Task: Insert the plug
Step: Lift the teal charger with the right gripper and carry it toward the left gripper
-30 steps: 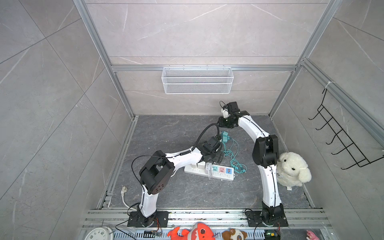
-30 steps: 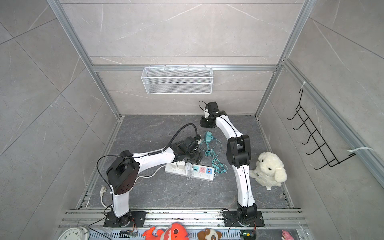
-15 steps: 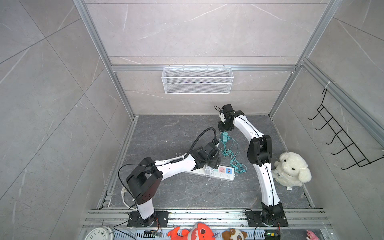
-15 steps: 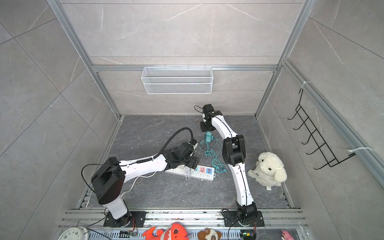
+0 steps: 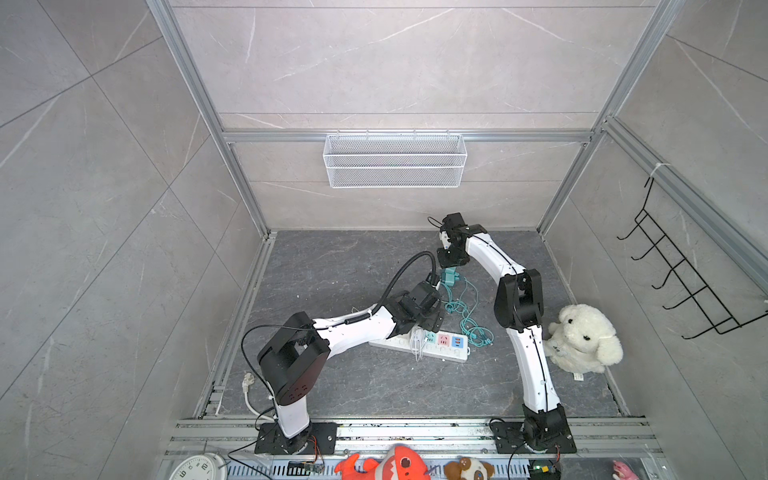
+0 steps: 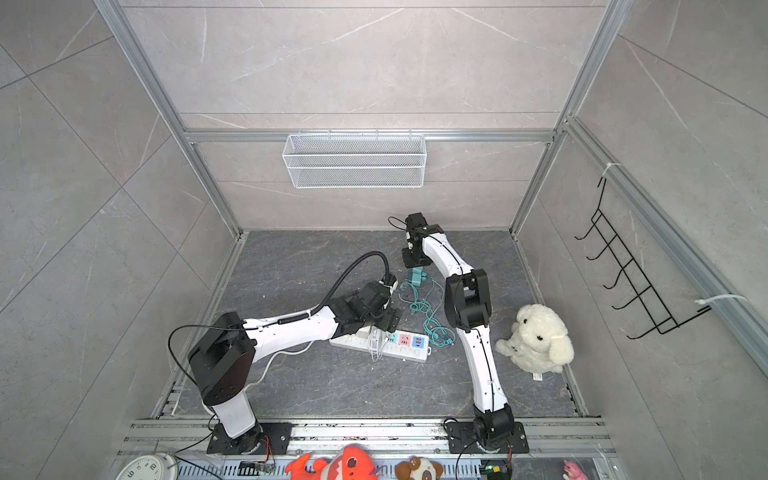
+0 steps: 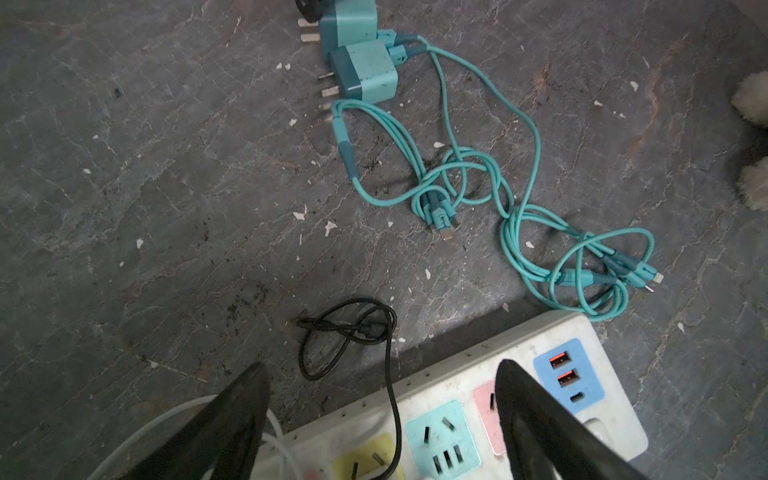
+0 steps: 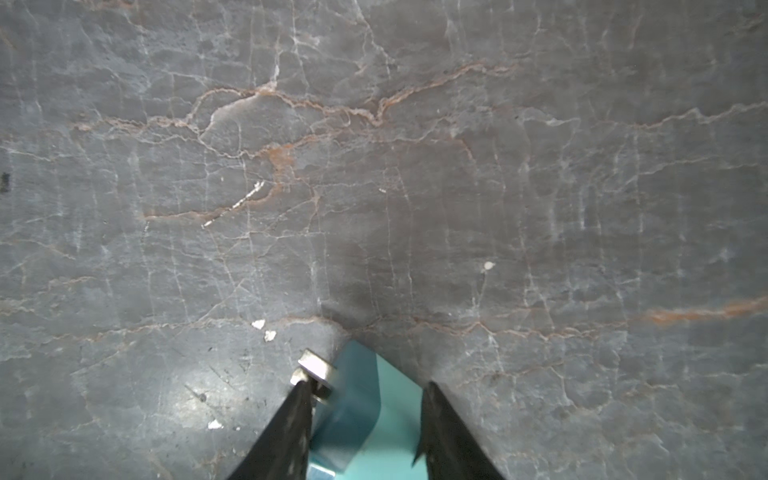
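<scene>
Where both top views take in the whole cell, we see the left end effector [image 5: 430, 326] [image 6: 384, 320] low over the middle of the white power strip [image 5: 444, 351] [image 6: 409, 354], which lies flat on the dark stone counter [image 5: 332, 270]. The right end effector [image 5: 451, 266] [image 6: 415, 266] points down at the teal plug [image 5: 449, 276] [image 6: 417, 275], farther back on the counter and apart from the strip. Loops of teal cable [image 5: 465, 316] trail from there toward the strip's end, and a white plush dog [image 5: 582, 336] [image 6: 536, 336] sits beside the right arm. In the left wrist view, we find the left end effector [image 7: 380, 365] with its black fingers [image 7: 245, 399] spread wide and only the strip [image 7: 552, 328] beneath them. One finger crosses the pink socket, the teal and yellow sockets lie in the gap, and the blue USB panel sits just outside. A thin black cable [image 7: 353, 324] runs over the strip between the yellow and teal sockets and coils on the counter. Beyond it we see the plug [image 7: 353, 20] lying on its side, touching a second plug [image 7: 365, 75] of the same colour, with a dark fingertip at its prong end. In the right wrist view, the right end effector [image 8: 365, 384] is part open around the plug [image 8: 361, 419], one finger [image 8: 291, 428] at the prong end and its mate at the opposite side, with the bare counter [image 8: 374, 166] behind.
</scene>
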Robot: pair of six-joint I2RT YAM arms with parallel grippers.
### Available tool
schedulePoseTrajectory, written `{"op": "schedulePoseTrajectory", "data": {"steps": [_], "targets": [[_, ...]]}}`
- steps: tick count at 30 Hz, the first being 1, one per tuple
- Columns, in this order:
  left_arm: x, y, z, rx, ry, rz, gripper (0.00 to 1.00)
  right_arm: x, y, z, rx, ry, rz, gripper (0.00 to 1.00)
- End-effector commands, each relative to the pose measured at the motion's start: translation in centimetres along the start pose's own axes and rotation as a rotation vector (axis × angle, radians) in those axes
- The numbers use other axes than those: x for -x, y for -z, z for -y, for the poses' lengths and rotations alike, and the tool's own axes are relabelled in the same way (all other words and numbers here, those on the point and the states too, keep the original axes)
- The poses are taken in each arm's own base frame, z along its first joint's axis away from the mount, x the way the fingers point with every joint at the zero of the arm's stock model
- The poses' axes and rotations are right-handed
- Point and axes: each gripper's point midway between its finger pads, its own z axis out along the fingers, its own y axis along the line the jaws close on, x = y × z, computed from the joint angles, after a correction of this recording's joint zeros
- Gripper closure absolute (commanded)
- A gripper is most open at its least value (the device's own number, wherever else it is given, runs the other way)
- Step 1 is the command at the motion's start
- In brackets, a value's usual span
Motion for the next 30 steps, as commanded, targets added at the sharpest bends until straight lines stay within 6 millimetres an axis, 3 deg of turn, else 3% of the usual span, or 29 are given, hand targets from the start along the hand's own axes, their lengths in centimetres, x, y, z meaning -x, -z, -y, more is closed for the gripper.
{"op": "schedulePoseTrajectory", "data": {"steps": [1, 15, 21, 30], "targets": [[2.8, 0.1, 0.1, 0.018, -0.041, 0.064, 0.13, -1.0, 0.3, 0.3, -0.015, 0.017, -0.026, 0.54], [4.1, -0.3, -1.7, 0.021, 0.009, 0.083, 0.13, -3.3, 0.4, 0.8, 0.019, -0.038, -0.041, 0.46], [4.2, -0.7, -1.5, 0.009, 0.006, 0.079, 0.13, -3.3, 1.2, 0.1, 0.088, -0.057, -0.013, 0.45], [4.1, -1.3, -1.6, 0.001, 0.016, 0.076, 0.13, -4.1, 2.3, 0.9, 0.152, -0.112, -0.006, 0.40]]}}
